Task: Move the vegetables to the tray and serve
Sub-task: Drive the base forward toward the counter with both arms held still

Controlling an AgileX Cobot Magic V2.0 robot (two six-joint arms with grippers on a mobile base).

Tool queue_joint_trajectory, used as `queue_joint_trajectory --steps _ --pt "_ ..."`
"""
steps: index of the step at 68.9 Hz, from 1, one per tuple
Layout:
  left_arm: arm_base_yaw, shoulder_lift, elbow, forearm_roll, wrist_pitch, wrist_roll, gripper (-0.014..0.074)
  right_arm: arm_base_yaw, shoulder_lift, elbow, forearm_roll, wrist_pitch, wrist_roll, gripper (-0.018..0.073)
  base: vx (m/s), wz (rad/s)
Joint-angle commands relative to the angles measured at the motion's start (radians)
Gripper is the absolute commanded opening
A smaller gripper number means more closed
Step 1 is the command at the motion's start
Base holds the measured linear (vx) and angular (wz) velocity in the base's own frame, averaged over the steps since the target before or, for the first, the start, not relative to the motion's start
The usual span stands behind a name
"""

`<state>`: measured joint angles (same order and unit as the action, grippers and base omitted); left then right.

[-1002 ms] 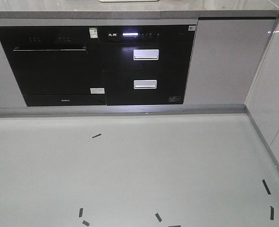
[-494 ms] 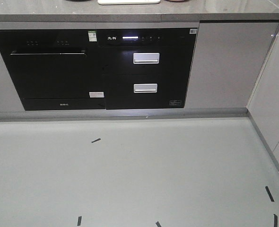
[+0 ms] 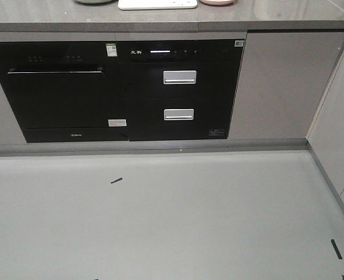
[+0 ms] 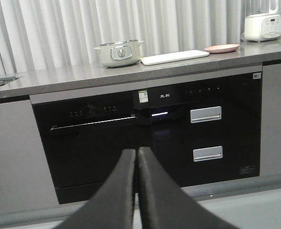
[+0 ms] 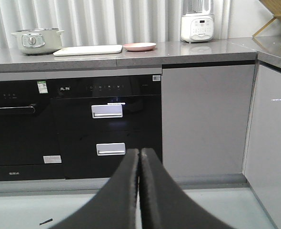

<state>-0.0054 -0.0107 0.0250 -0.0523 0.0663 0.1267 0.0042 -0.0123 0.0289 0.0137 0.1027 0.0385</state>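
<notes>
The tray point(image 5: 88, 49) lies flat on the tabletop point(image 5: 202, 50) close to its front edge, above the black appliances point(image 3: 178, 87). A pot point(image 5: 37, 41) stands on one side of it and a pink plate point(image 5: 139, 46) just beside it on the other. That spot seems chosen so both arms can reach tray and plate from the front. A blender point(image 5: 196, 21) stands well apart, further along towards the tabletop's corner.

The left fingers point(image 4: 119, 191) are pressed together with nothing between them, and so are the right fingers point(image 5: 121, 191). Both pairs point level at the cabinets, above the tabletop's height. I judge this a carrying pose for the approach, with the arms tucked in while the base is well back on the floor point(image 3: 160, 221). No transfer has begun.

The lettuce cannot be made out in any view. From the wrist cameras' low angle the plate shows only as a thin rim, so whatever lies on it is hidden. It is the likely place for the leaf, though that is a guess. The tray's top face is likewise seen edge-on, and any print on it cannot be read. The front view cuts off pot, tray and plate at its top edge, leaving only slivers.
</notes>
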Motion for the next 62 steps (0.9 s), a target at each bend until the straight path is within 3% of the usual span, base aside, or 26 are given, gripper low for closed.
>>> queue_joint_trajectory --steps 1,62 --pt "0.002 -0.016 0.01 -0.002 -0.066 0.0 -0.0006 -0.005 -0.003 0.007 -0.004 -0.076 -0.005 -0.0003 0.1 0.0" --pt "0.002 -0.016 0.01 -0.002 -0.066 0.0 -0.0006 -0.005 -0.003 0.007 -0.004 -0.076 -0.005 -0.0003 0.07 -0.01"
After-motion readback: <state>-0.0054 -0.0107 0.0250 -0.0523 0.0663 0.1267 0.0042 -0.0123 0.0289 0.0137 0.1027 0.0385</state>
